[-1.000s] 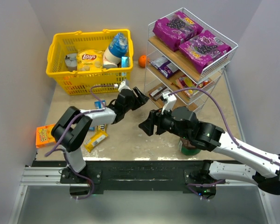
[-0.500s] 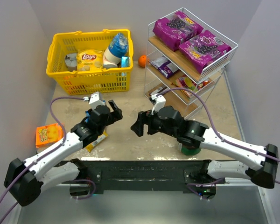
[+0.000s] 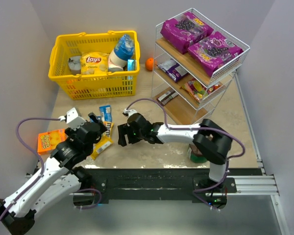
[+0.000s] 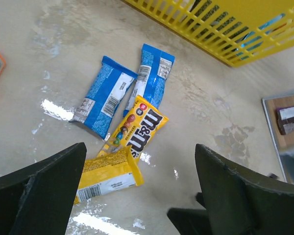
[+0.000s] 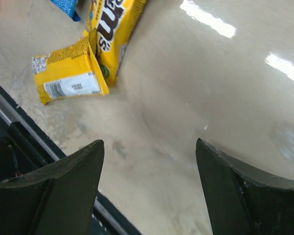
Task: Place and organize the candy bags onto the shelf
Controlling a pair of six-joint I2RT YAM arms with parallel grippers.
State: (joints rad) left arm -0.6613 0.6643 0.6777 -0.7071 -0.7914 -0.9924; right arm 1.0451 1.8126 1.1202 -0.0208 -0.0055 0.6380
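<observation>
We see a beige table (image 3: 152, 155) with the two arms mounted at its near edge. At the far right stands the shelf (image 3: 185, 113), a white wire rack with three slanted wooden tiers. At the far left stands a yellow basket (image 3: 95, 89). It holds a Lay's bag (image 3: 94, 62), a bottle (image 3: 121, 51) and some smaller things.

Two big purple bags (image 3: 186, 29) (image 3: 214, 51) lie side by side on the top tier. On the middle tier we see small purple packets (image 3: 171, 69) and a colourful packet (image 3: 198, 89). On the bottom tier a dark packet (image 3: 164, 96) lies at the left end, and the rest of that board is bare.

The left gripper (image 3: 95, 128) (image 4: 137, 186) hangs well above the candy that lies on the table in front of the basket. Its jaws are spread wide and hold nothing. The right gripper (image 3: 123, 134) (image 5: 147, 186) is just to the right of this candy and over bare table. Its jaws are also apart, with nothing between them.

On the table, two blue packets (image 4: 105, 95) (image 4: 153, 81) lie close side by side. A yellow M&M's packet (image 4: 139, 129) touches their near ends, and a second yellow packet (image 4: 108, 178) touches the near end of the M&M's packet. All four are well apart from the shelf.

An orange box (image 3: 50, 141) lies flat at the left edge of the table. A green can (image 3: 198, 154) stands under the right arm. A small orange ball (image 3: 149, 63) lies between basket and shelf.
</observation>
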